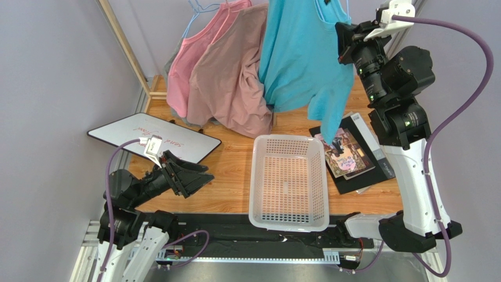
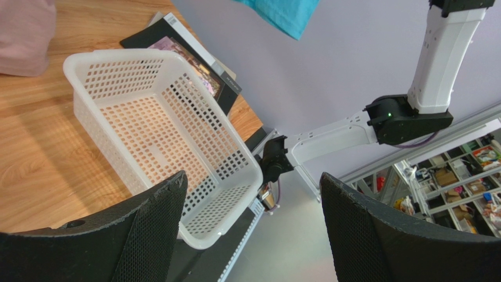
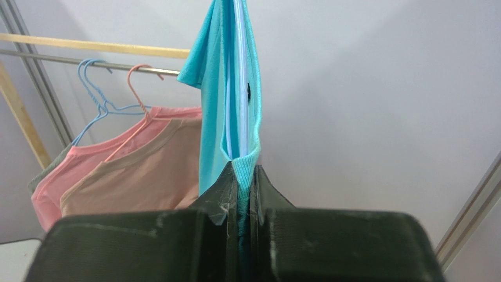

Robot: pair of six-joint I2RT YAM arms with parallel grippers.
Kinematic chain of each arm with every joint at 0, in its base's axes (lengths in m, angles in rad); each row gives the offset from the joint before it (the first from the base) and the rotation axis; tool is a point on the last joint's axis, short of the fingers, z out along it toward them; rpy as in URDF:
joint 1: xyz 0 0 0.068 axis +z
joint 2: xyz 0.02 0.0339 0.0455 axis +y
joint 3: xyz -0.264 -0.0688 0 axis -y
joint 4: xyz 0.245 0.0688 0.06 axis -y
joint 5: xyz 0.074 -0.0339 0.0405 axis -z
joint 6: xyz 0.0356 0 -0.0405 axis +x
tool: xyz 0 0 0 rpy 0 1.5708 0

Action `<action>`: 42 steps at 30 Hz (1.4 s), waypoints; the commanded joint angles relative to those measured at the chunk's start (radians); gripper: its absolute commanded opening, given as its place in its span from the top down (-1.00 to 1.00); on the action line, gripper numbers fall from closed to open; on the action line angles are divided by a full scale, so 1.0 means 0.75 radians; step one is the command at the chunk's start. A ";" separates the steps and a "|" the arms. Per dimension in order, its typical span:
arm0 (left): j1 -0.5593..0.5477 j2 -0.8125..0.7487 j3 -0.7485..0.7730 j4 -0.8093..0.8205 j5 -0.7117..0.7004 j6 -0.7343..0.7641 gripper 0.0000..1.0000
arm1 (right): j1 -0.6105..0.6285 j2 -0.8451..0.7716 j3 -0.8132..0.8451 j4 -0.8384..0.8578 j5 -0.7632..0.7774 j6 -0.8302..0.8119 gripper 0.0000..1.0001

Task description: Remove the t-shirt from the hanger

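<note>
The t-shirt [image 1: 300,53] hangs in the upper middle of the overhead view, its turquoise cloth falling in a long fold whose lowest corner dangles over the books [image 1: 350,155] at the right of the worktop [image 1: 229,188]. In the right wrist view the hanger [image 3: 242,88] shows as a pale wire running straight up inside the neck opening. The right hand [image 3: 242,176] is raised at the upper right of the overhead frame with its two fingers pressed together on the ribbed collar, pinching the cloth just below the wire. To the left of the t-shirt, a pink shirt [image 1: 188,64] and a dusty brown-pink shirt [image 1: 229,82] hang side by side on their own wire hangers from a rail [image 3: 88,46]. Below them a white perforated basket [image 1: 257,176] sits on the worktop in the middle of the frame, beside the books. A whiteboard [image 1: 135,132] lies at the left edge. The left hand [image 2: 253,176] hovers low in the lower left, its fingers spread wide and gripping nothing, pointed toward the basket.
</note>
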 commanded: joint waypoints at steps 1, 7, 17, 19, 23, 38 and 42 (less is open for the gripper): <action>0.000 0.056 0.071 0.002 0.013 0.067 -0.75 | -0.002 0.000 0.182 0.181 0.069 -0.081 1.00; 0.000 0.148 0.139 -0.012 0.017 0.125 -0.76 | -0.004 0.002 0.262 0.185 0.075 -0.148 1.00; -0.047 0.416 0.320 0.117 0.001 0.110 -0.75 | -0.004 -0.166 -0.119 0.165 -0.223 -0.073 1.00; -0.157 0.484 0.426 0.117 -0.093 0.145 -0.75 | -0.002 -0.213 -0.214 0.163 -0.244 -0.052 1.00; -0.386 0.741 0.615 0.119 -0.255 0.239 -0.73 | -0.004 -0.293 -0.455 0.149 -0.238 -0.020 1.00; -0.673 1.516 1.335 0.380 -0.411 0.352 -0.63 | -0.004 -0.497 -0.779 0.044 -0.315 0.119 1.00; -0.683 1.674 1.412 0.546 -0.415 0.281 -0.61 | -0.002 -0.536 -0.822 0.036 -0.340 0.185 1.00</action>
